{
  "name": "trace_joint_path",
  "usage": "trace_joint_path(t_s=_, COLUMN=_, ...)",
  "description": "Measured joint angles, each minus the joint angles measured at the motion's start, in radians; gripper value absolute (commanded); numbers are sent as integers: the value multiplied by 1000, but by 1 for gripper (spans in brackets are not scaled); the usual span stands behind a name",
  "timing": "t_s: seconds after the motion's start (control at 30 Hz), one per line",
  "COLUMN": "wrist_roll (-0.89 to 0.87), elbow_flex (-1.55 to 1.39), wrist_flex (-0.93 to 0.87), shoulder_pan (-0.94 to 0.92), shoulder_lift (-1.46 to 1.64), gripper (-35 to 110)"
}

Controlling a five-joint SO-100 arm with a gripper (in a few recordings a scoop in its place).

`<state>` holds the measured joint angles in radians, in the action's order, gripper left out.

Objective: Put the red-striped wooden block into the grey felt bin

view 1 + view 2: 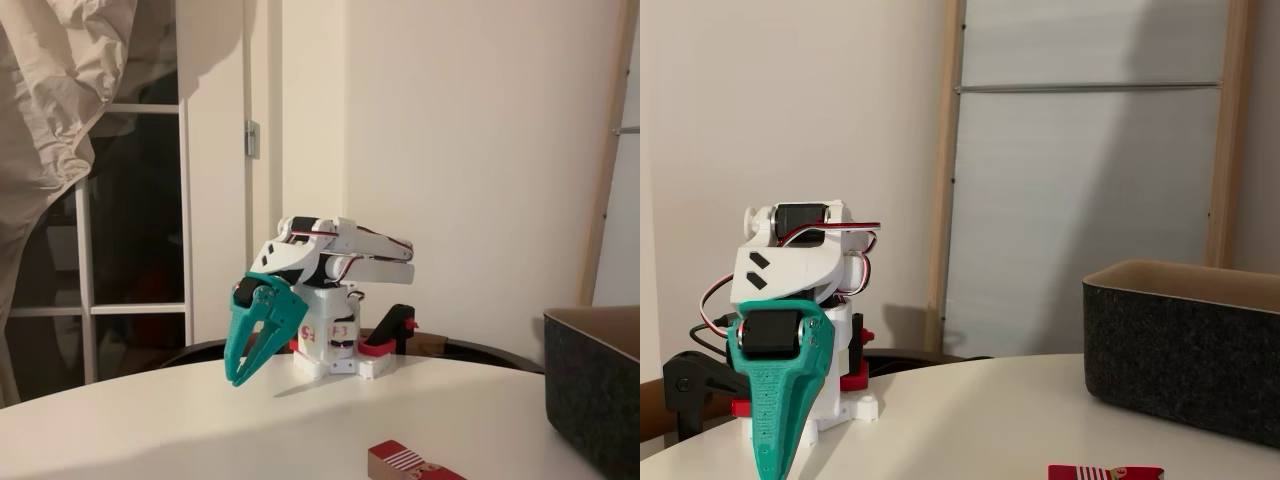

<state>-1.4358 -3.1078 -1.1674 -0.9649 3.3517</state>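
Teal two-fingered hand (243, 372) on a white SO-100 arm hangs folded close in front of the arm's base, its fingers pointing down toward the white tabletop (200, 430) and grasping nothing. In one fixed view the two fingers show a narrow slit between them and draw together toward the tips, so the hand looks nearly clenched; in the other fixed view the hand (770, 465) is seen edge-on as a single tapering blade. Well apart from the hand, nearer the camera and off to the hand's right in both fixed views, the red-striped wooden block (410, 462) lies flat on the tabletop, low at the picture's bottom edge, untouched and with clear tabletop between it and the fingers. Farther right again, beyond the block, stands the grey felt bin (1185, 360), dark charcoal outside with a tan inner face and rim; its inside is hidden from these angles. Red-and-black clamps (392, 335) hold the arm's base to the tabletop edge behind the hand. Judged from this, the task has hardly begun: the block is not yet picked up, and the reach, the grasp, the carry to the bin and the release all remain.
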Motion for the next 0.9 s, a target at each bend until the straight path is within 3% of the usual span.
trace_joint_path(t_s=0.9, wrist_roll=-14, elbow_flex=67, wrist_flex=2, shoulder_pan=-6, shoulder_lift=0, gripper=0)
